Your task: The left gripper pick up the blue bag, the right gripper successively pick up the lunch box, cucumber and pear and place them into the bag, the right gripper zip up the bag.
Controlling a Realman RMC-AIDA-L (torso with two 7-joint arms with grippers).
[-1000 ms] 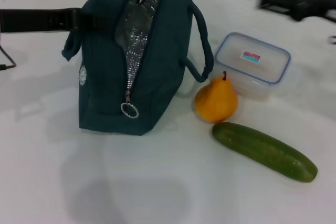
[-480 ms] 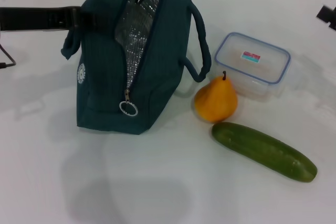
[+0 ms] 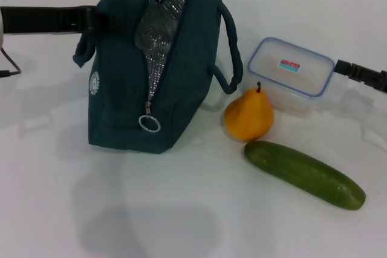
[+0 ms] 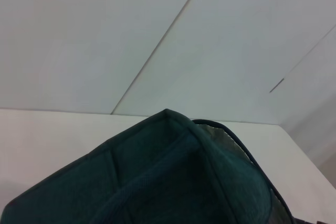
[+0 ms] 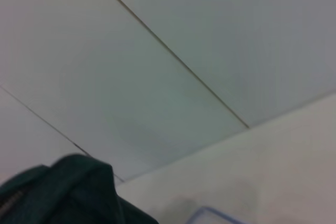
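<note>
The blue bag [image 3: 121,89] stands on the white table, its top unzipped and the foil lining showing; it also fills the bottom of the left wrist view [image 4: 157,182]. My left gripper [image 3: 91,19] reaches in from the left and holds the bag at its upper left side. The lunch box [image 3: 290,77] sits to the right of the bag, with the pear [image 3: 248,116] in front of it and the cucumber [image 3: 302,173] nearer me. My right gripper [image 3: 341,69] is low at the lunch box's right end, coming in from the right edge. The right wrist view shows the bag [image 5: 63,192] and the box rim [image 5: 210,216].
A ring zipper pull [image 3: 149,124] hangs at the bag's front end. A loop handle [image 3: 233,46] sticks out of the bag toward the lunch box. A black cable [image 3: 7,67] on my left arm shows at the picture's left edge.
My right gripper has dropped from the upper right, almost left the view for a moment, and now sits beside the lunch box's right end. The bag and left arm have barely moved.
</note>
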